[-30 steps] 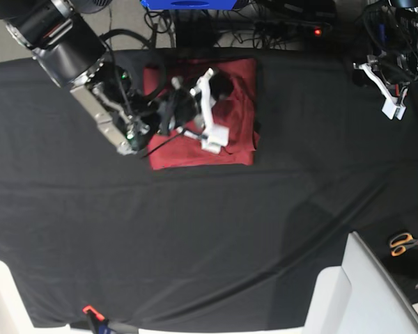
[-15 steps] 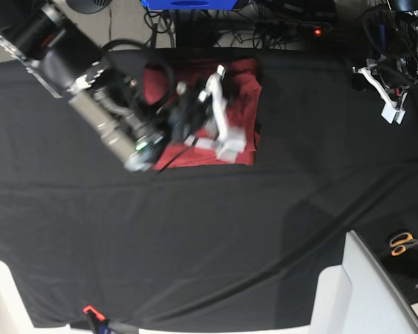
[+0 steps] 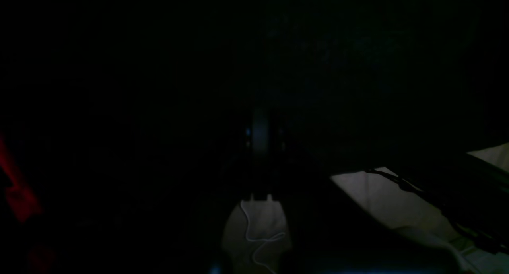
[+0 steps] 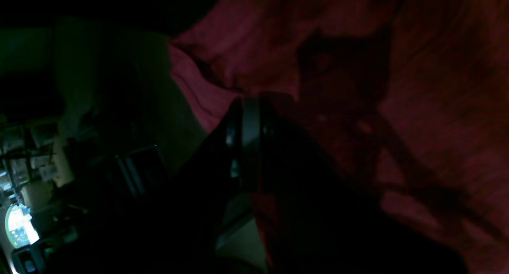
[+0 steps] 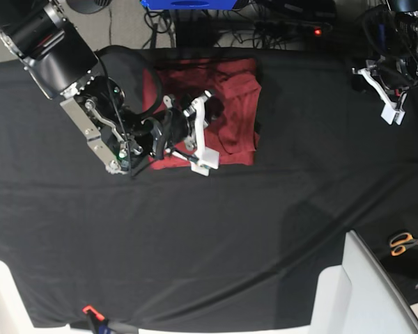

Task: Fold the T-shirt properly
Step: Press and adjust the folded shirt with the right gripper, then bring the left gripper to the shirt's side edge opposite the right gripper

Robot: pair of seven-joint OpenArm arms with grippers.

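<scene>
The maroon T-shirt [image 5: 233, 115] lies folded into a rough rectangle near the table's back edge, with a curved crease across its right half. My right gripper [image 5: 199, 139] sits over its left half, and that arm hides part of the cloth. In the right wrist view the dark fingers [image 4: 246, 146] are shut. The fingers run together at their tips, so they pinch the fabric's edge. My left gripper [image 5: 389, 101] hangs shut and empty at the far right back, well away from the shirt. Its wrist view is almost black.
A black cloth [image 5: 216, 236] covers the whole table. Orange-handled scissors [image 5: 403, 243] lie at the right edge. A white panel [image 5: 366, 292] juts in at the front right. Cables and a blue box [image 5: 188, 3] sit behind the table.
My right gripper swung out over the shirt's middle, then drew back left and toward the front edge. A curved crease formed on the shirt's right half. The left arm stayed put.
</scene>
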